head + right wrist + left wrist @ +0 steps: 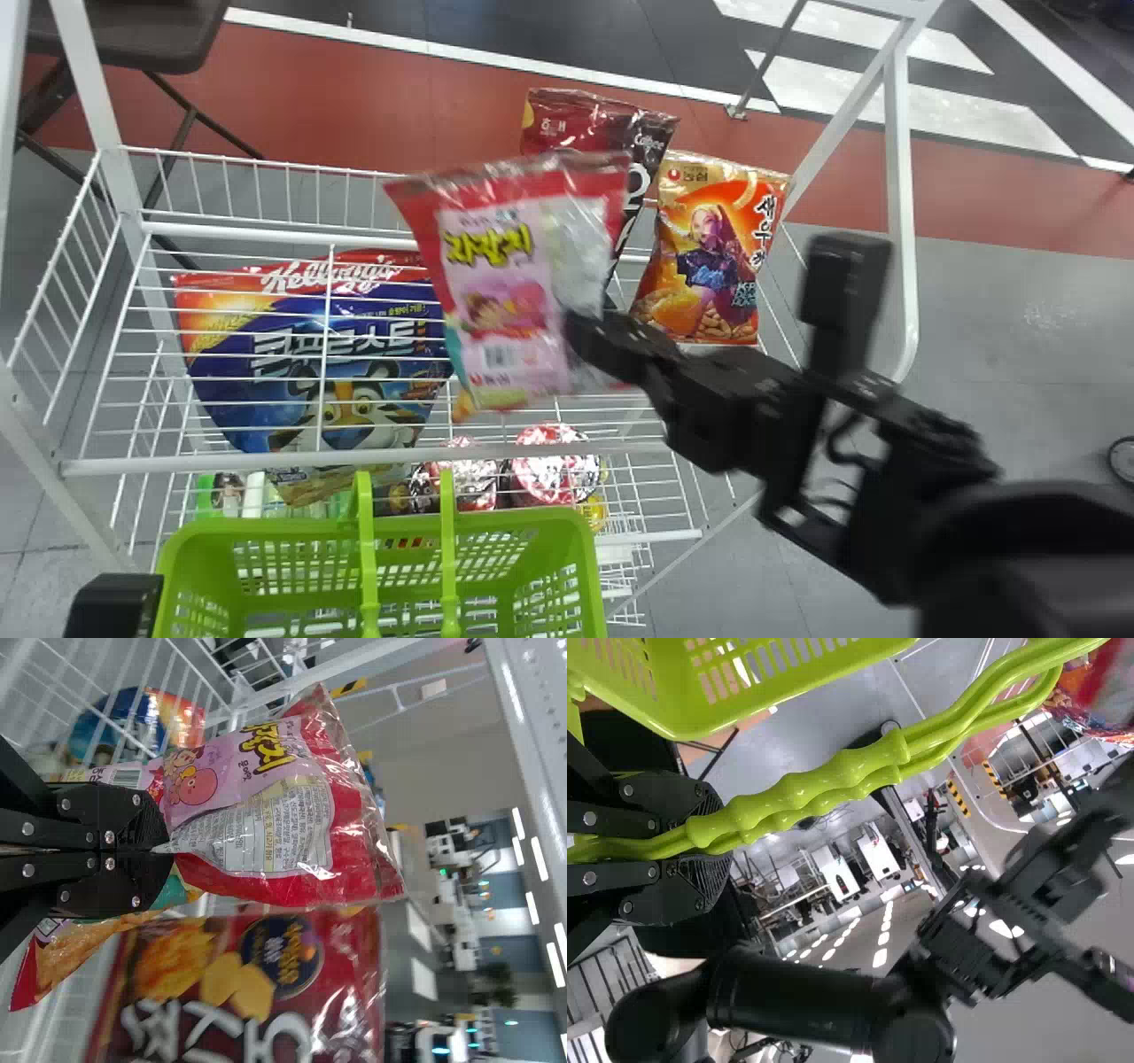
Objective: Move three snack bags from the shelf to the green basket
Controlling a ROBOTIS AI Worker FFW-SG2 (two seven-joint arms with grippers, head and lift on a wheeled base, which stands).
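Reads as a robotics lab, judging by hazard tape (959,799), white worktables (879,850), strip lights (539,858), shop-style wire shelf (266,461).

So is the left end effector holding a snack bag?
No, the left end effector is closed around the handles of the basket.

Bags: I count four, each a different kind. One red-and-pink bag (496,292), one dark red bag (571,120), one orange bag (709,235), one blue bag (292,363). Green basket (266,530): one. Its green handles: two, first handle (366,540) and second handle (449,545). White wire shelf (266,462): one. Round red-and-white packs: at least two, larger pack (551,470) and smaller pack (469,477). Green-and-white goods (254,494) near them: partly hidden, I cannot settle a number.
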